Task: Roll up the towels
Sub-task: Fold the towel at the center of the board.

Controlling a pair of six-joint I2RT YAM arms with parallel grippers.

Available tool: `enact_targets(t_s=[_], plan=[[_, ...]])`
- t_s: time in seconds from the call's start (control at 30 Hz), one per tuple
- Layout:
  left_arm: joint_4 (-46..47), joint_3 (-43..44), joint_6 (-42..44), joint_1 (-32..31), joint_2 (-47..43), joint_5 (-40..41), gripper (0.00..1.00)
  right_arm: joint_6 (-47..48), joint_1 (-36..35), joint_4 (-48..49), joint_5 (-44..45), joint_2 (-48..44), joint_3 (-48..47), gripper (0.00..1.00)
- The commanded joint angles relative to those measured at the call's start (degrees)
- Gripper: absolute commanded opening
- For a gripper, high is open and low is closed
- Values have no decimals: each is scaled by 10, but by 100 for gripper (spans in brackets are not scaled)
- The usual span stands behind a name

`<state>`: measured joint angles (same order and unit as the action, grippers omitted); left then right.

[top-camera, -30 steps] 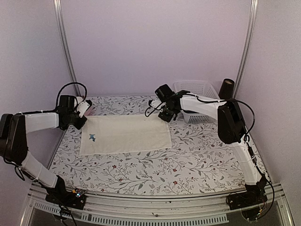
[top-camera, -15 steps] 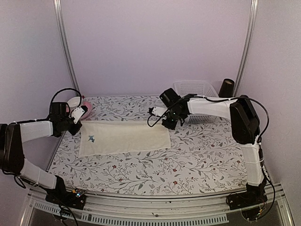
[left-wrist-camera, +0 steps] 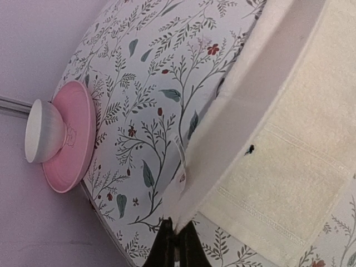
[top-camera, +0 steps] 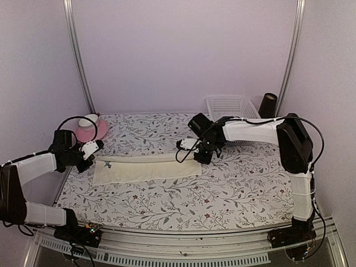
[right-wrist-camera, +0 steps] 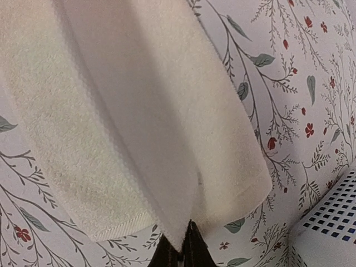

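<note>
**Cream towel doubled over lengthwise, pinched at both ends**

The cream towel (top-camera: 146, 168) is stretched as a long narrow band across the left-middle of the floral counter (top-camera: 222, 189). Its far edge is held up and over the part lying flat. The left end of that raised edge is clamped in the left jaws and the right end in the right jaws, both pressed tight on the cloth. A pink plate (top-camera: 95, 132) with a white bowl (top-camera: 88, 120) on it can be seen near the far left corner. A white basket (top-camera: 231, 105) is parked at the far right.

Right claw (right-wrist-camera: 183, 251) pinching cream towel (right-wrist-camera: 133, 111), floral table (right-wrist-camera: 295, 78)
</note>
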<state>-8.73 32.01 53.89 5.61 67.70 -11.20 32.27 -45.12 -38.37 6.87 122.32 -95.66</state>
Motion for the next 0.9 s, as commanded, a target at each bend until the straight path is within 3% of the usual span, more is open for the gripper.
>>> enact_targets(t_s=[0.0,0.3,0.87], plan=[[-53,-13,56,10,-17,-31,0,-8,-11,-23,5,-31,27,2],[-120,-20,109,10,-42,-47,0,-6,-38,-21,29,-45,65,2],[-141,-41,145,11,-7,-11,0,-2,-71,-12,62,-49,91,2]])
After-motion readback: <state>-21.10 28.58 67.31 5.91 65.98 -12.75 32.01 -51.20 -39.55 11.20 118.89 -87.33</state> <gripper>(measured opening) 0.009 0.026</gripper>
